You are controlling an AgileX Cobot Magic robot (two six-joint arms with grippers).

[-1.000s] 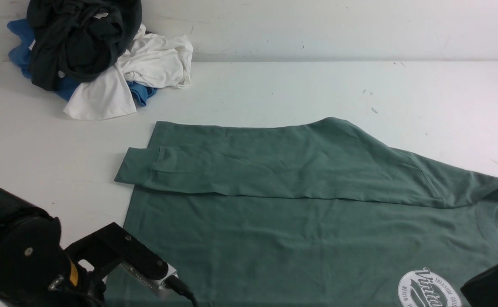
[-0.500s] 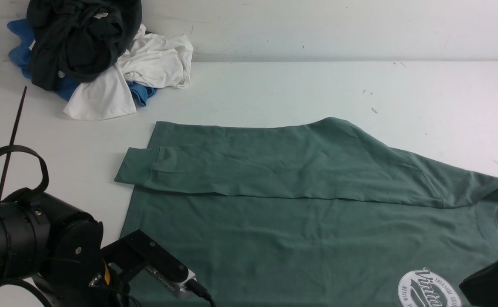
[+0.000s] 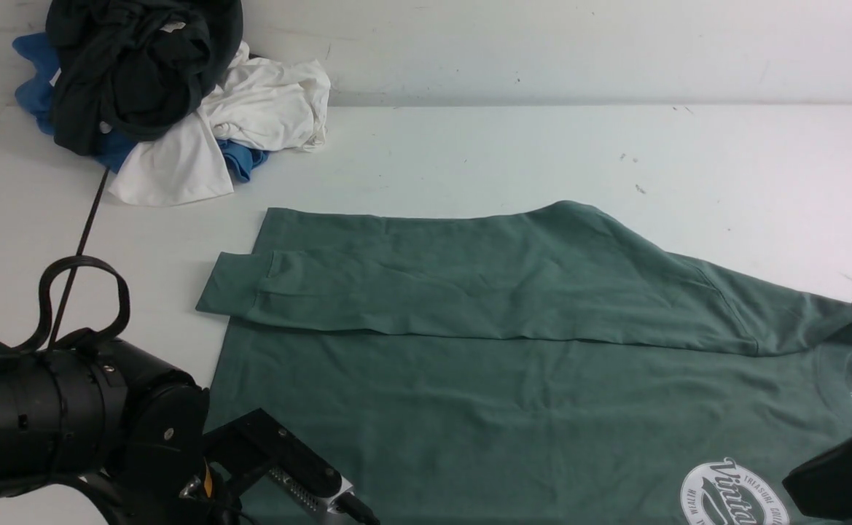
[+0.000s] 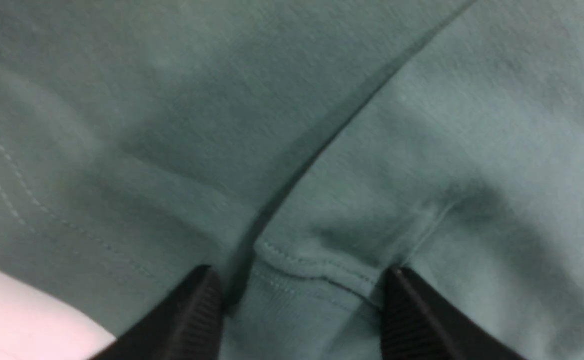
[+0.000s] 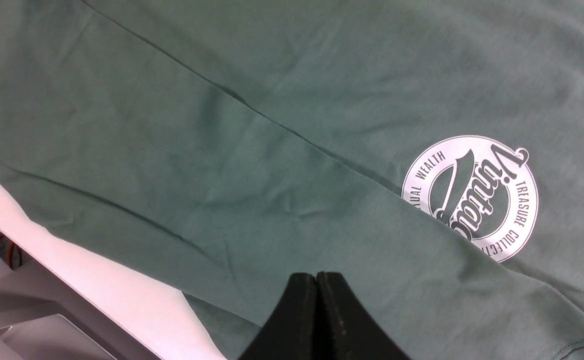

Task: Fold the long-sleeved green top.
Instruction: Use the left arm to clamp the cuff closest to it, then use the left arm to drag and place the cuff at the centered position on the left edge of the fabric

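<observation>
Front view showed you the sage-green cotton long-sleeved top (image 3: pixel 513 408) lying flat on the white table (image 3: pixel 513 146). Its long axis ran left to right, with the hem toward your robot's left and the crew neck toward its right. One long sleeve (image 3: pixel 469 292) lay folded across the far part of the body, its end pointing left. The round white script logo (image 5: pixel 471 197) sat at the near right. Your left gripper (image 4: pixel 299 274) had its jaws apart, one black ribbed finger (image 4: pixel 197 310) on each side of a ribbed cuff (image 4: pixel 296 305), touching the cloth. Your right gripper (image 5: pixel 316 275) stood over the near sleeve beside the logo, jaws pressed together, holding nothing.
</observation>
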